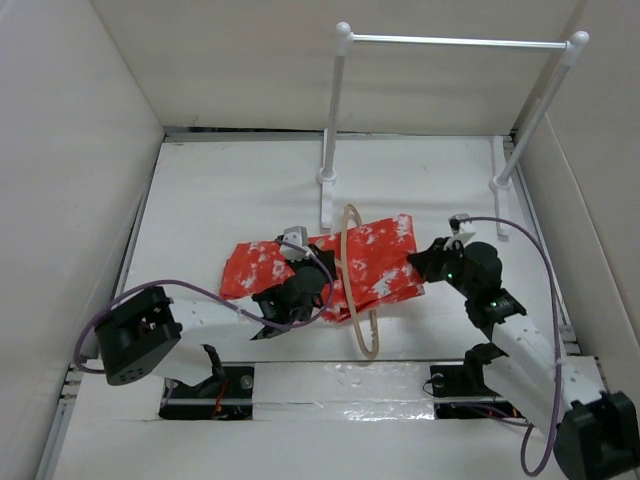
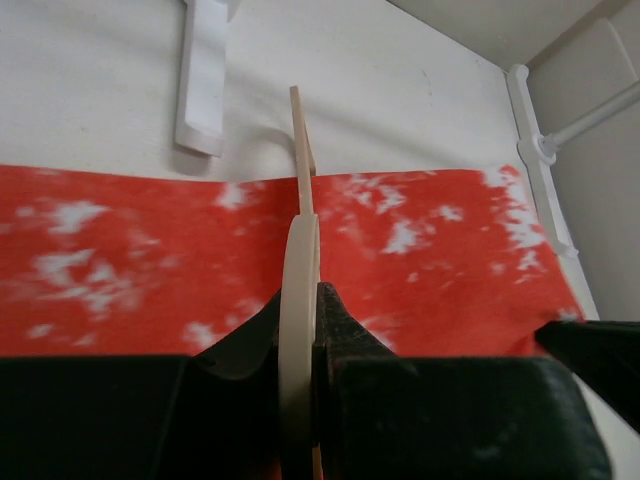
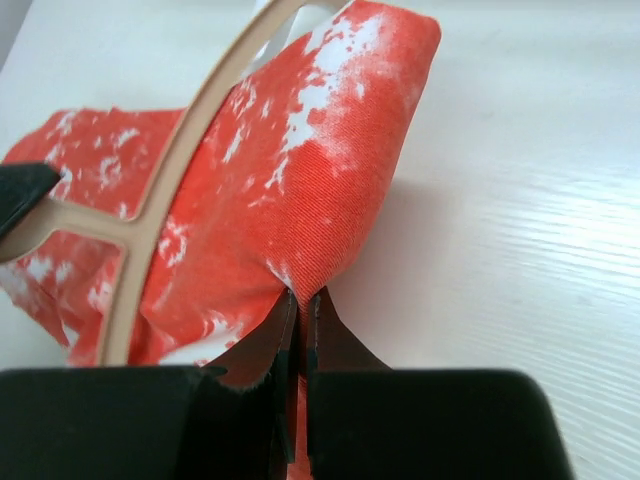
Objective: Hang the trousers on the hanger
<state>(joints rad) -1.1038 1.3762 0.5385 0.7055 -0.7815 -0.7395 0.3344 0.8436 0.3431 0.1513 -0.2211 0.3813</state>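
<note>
We squeeze the hanger [image 2: 300,245] tight in our left gripper [image 2: 300,300], standing on its edge across the trousers [image 1: 385,250], whose right part is held up off the white table [image 1: 220,190], and our right gripper [image 3: 302,300] pinches their right edge.

Trousers [image 1: 385,255] and white rail [image 1: 450,42] on table [image 1: 220,190]

red-orange trousers [image 1: 385,248] blotched white, pale beige hanger [image 2: 298,275]
</note>
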